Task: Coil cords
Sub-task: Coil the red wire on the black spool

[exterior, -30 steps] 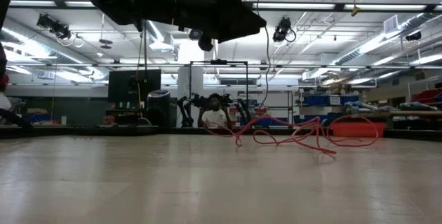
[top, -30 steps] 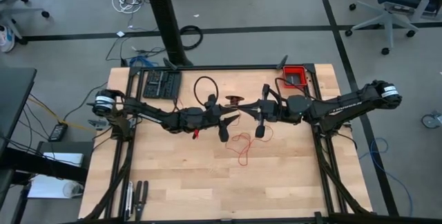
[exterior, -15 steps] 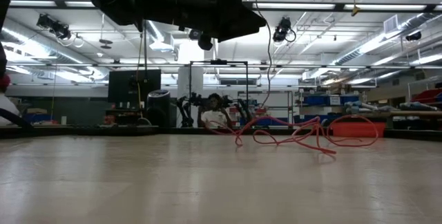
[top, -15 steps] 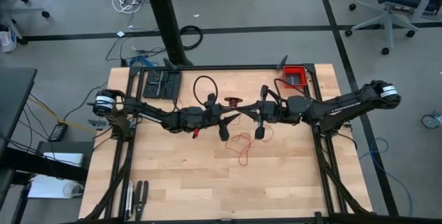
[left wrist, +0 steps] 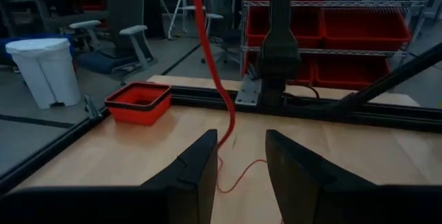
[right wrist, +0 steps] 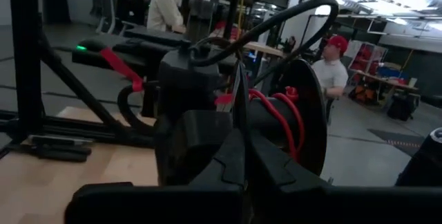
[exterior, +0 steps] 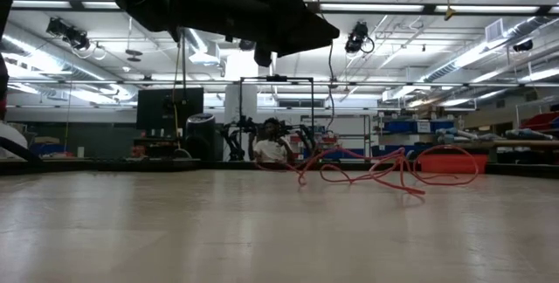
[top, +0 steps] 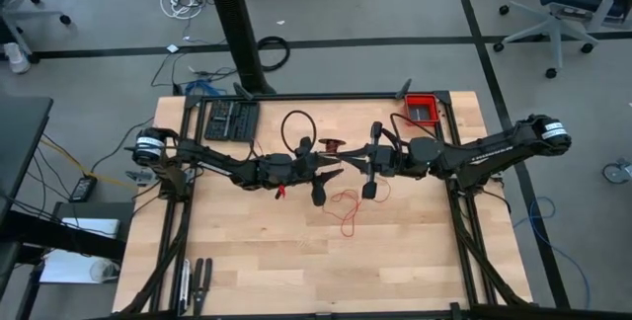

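High view: my two arms meet over the middle of the table. My left gripper reaches in from the left, its fingers apart with a gap between them. My right gripper comes in from the right, its fingers pressed together.

The red cord lies partly as a loose wavy tangle on the wood just below both grippers. In the left wrist view, a strand of the cord hangs down from above, just ahead of the gap between my left fingers, and trails onto the table beyond them; I cannot tell whether it touches either finger. In the right wrist view, turns of cord are wound on a dark spool close ahead of my shut fingers; in the high view the spool sits between the two grippers.

Low view: the cord shows as low loops on the tabletop, with a strand rising toward the arms overhead.

A red bin stands at the table's far right corner; a black cable loop lies near the left arm. People are in the room beyond.
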